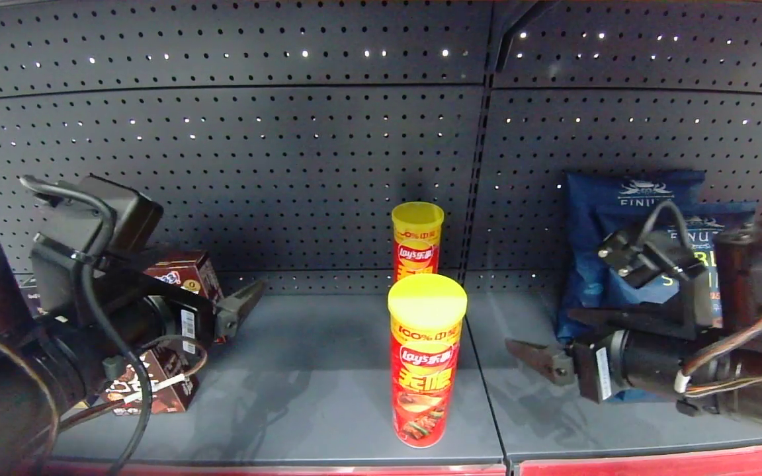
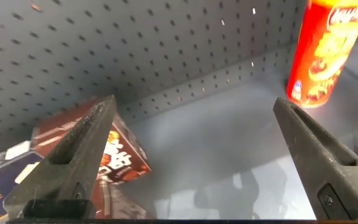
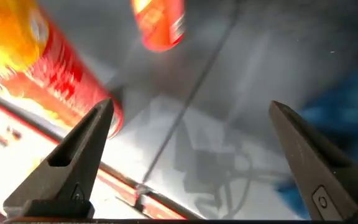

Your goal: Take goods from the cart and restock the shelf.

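— What's before you?
— A dark shelf [image 1: 328, 396] with a pegboard back [image 1: 288, 165]. The front can [image 1: 424, 360] stands mid-shelf near the front edge, and the back can [image 1: 417, 241] stands behind it by the back edge. My left gripper [image 2: 192, 102] and right gripper [image 3: 191, 104] flank the front can, both spread wide and holding nothing.
— Your step?
— I judge it's backing out for more goods. I'd draw straight out, since that tall can would tip easily.
— Its look?
— Red tube, yellow lid, upright.
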Motion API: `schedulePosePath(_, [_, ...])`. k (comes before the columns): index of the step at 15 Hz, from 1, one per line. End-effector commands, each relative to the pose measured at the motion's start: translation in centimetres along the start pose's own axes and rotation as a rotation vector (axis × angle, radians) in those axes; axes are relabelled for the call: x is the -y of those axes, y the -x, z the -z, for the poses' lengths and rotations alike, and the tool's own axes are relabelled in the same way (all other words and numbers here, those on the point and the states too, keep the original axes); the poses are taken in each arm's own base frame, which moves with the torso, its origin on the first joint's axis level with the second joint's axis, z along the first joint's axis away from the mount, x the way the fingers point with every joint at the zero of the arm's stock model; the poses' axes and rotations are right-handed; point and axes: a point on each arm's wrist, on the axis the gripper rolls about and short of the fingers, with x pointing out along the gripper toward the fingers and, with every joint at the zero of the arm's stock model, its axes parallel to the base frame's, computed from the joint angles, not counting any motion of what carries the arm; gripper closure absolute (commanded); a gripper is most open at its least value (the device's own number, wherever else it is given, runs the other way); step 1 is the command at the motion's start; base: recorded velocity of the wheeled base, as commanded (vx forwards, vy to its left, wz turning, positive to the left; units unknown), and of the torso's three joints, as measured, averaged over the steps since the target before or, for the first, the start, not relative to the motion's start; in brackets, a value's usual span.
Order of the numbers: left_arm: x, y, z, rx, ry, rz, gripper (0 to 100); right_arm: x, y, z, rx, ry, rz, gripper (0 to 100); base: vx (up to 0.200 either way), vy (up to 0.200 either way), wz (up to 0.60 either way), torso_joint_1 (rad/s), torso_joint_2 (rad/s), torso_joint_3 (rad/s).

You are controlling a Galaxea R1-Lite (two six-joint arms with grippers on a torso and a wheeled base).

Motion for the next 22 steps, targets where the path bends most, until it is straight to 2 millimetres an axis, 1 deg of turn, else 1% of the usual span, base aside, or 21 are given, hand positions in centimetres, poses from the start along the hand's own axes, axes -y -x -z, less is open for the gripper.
schedulePosePath(1, [-0.9,1.8,-0.9,0.06,0.019,-0.031,0,2.5,5.1,-1.4,0.145,-0.055,0.082,0,0.0,0.0,0.0,0.0,0.0,0.0])
schedulePosePath(2, [-1.2,2.1,-1.0,0.07,0.023,-0.041,0,2.8,5.8,-1.4,0.159,-0.062,0.097,0,0.0,0.0,0.0,0.0,0.0,0.0])
schedulePosePath(3, [-2.2,3.2,-1.4,0.101,0.038,-0.083,0,3.8,8.5,-1.1,0.198,-0.083,0.143,0,0.0,0.0,0.0,0.0,0.0,0.0])
schedulePosePath(4, [-2.9,4.1,-1.3,0.119,0.046,-0.116,0,4.0,10.6,-0.5,0.216,-0.09,0.163,0,0.0,0.0,0.0,0.0,0.0,0.0])
schedulePosePath(5, [-3.3,4.7,-1.4,0.132,0.051,-0.135,0,4.1,11.7,-0.1,0.225,-0.095,0.191,0,0.0,0.0,0.0,0.0,0.0,0.0])
schedulePosePath(6, [-4.1,6.1,-0.9,0.15,0.06,-0.183,0,4.3,13.7,1.1,0.249,-0.108,0.267,0,0.0,0.0,0.0,0.0,0.0,0.0])
schedulePosePath(7, [-4.7,7.3,-0.3,0.159,0.066,-0.227,0,4.5,15.0,2.1,0.279,-0.12,0.322,0,0.0,0.0,0.0,0.0,0.0,0.0])
schedulePosePath(9, [-5.3,9.8,1.3,0.18,0.075,-0.294,0,5.1,16.6,4.1,0.314,-0.152,0.462,0,0.0,0.0,0.0,0.0,0.0,0.0])
schedulePosePath(11, [-5.1,12.5,4.5,0.17,0.076,-0.356,0,5.6,17.4,6.6,0.313,-0.184,0.62,0,0.0,0.0,0.0,0.0,0.0,0.0])
schedulePosePath(13, [-4.6,14.5,7.6,0.163,0.08,-0.403,0,5.7,17.9,8.9,0.306,-0.208,0.726,0,0.0,0.0,0.0,0.0,0.0,0.0])
schedulePosePath(14, [-4.3,15.4,8.6,0.165,0.085,-0.406,0,5.7,17.9,9.8,0.3,-0.211,0.743,0,0.0,0.0,0.0,0.0,0.0,0.0])
schedulePosePath(15, [-4.1,15.8,9.3,0.153,0.084,-0.405,0,5.7,17.8,10.2,0.297,-0.212,0.743,0,0.0,0.0,0.0,0.0,0.0,0.0])
schedulePosePath(16, [-3.7,16.8,10.6,0.116,0.082,-0.396,0,5.6,17.6,11.4,0.286,-0.214,0.749,0,0.0,0.0,0.0,0.0,0.0,0.0])
schedulePosePath(17, [-3.6,17.1,11.0,0.107,0.081,-0.393,0,5.6,17.6,11.9,0.287,-0.215,0.752,0,0.0,0.0,0.0,0.0,0.0,0.0])
schedulePosePath(18, [-3.2,18.2,12.2,0.084,0.084,-0.377,0,5.2,18.1,14.1,0.322,-0.208,0.748,0,0.0,0.0,0.0,0.0,0.0,0.0])
schedulePosePath(20, [-2.8,19.2,13.4,0.093,0.101,-0.364,0,4.7,19.1,17.1,0.389,-0.123,0.738,0,0.0,0.0,0.0,0.0,0.0,0.0])
schedulePosePath(21, [-2.7,19.7,14.0,0.111,0.107,-0.347,0,4.6,19.0,19.2,0.403,-0.052,0.685,0,0.0,0.0,0.0,0.0,0.0,0.0])
schedulePosePath(22, [-2.5,20.1,14.6,0.121,0.112,-0.345,0,4.6,18.4,20.9,0.394,0.027,0.634,0,0.0,0.0,0.0,0.0,0.0,0.0])
